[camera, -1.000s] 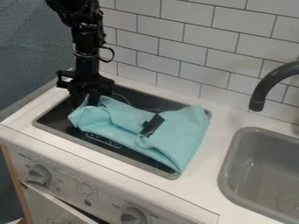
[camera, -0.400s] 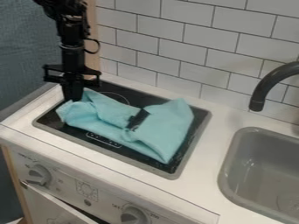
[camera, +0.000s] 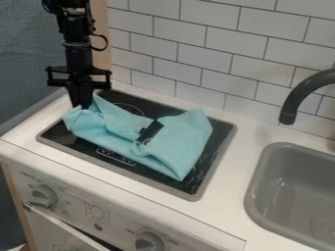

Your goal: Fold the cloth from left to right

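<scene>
Cloth point(camera: 181, 139), light blue, rumpled: lies across toy cooktop point(camera: 222, 133), left of sink point(camera: 267, 171). Gripper point(camera: 82, 105): at cloth's left end, fingers pinching it, presumably so that end can lead the rightward fold.

Soft, muted light; faint glare in sink point(camera: 294, 193).
</scene>
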